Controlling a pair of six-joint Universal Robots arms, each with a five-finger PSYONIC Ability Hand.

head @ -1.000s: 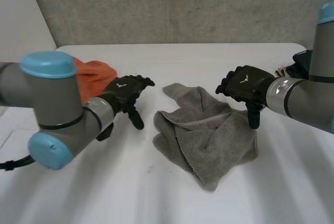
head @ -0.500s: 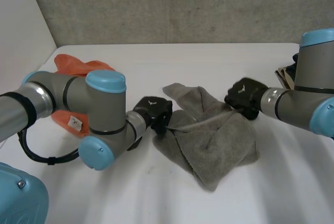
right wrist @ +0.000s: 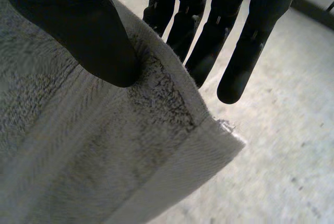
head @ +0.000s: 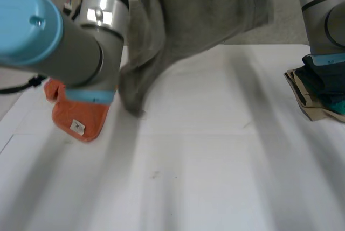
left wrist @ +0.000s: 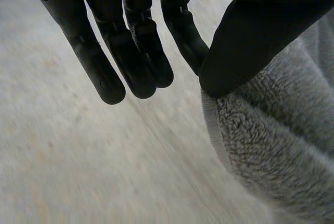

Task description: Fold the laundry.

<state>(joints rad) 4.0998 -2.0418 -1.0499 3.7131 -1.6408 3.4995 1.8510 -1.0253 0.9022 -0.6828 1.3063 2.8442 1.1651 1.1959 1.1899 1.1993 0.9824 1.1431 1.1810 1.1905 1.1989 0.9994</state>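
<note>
Two thumb pinches hold the grey towel (head: 205, 10) up over the table (head: 215, 161), my left hand (left wrist: 135, 51) at an edge, my right hand (right wrist: 209, 31) at a corner, so it hangs open.

I see left arm (head: 86, 53) grey, light-blue cap (head: 24, 21) | right arm (head: 323, 15) grey, blue ring (head: 326, 58) | left hand (left wrist: 138, 51), right hand (right wrist: 245, 41) black.

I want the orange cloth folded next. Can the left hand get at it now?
Probably not yet: the left hand is pinching the raised grey towel. Otherwise nothing blocks the orange cloth, bare on the table by the left arm.
</note>
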